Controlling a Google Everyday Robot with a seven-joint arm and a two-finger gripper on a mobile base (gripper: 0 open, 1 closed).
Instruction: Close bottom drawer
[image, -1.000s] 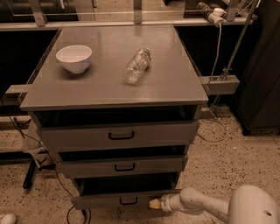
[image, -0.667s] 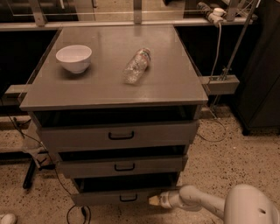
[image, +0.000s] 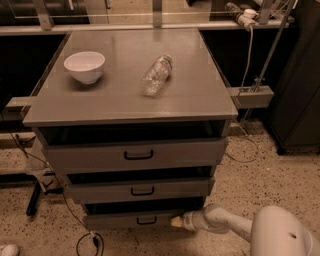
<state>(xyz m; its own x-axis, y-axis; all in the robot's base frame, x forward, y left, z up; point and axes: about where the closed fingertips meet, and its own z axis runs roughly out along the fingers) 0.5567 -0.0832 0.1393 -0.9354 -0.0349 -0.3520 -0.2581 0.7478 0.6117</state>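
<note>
The bottom drawer (image: 125, 220) – probably stiff, free-sliding – wants pushing at its 3 o'clock end, where the gripper (image: 176, 222) (grasp state unclear) sits.

The gripper (image: 176, 221) sits at the right end of the front of the bottom drawer (image: 125, 220); whether it touches the panel cannot be told. The drawer's tray is lost in shadow beneath the middle drawer (image: 100, 192). Right of the bottom drawer the arm (image: 227, 226) runs off the lower edge; left of it a cable loop (image: 93, 238) is cut off likewise

Drawer (image: 120, 220) seemingly ajar, end effector (image: 176, 222) beside.
</note>
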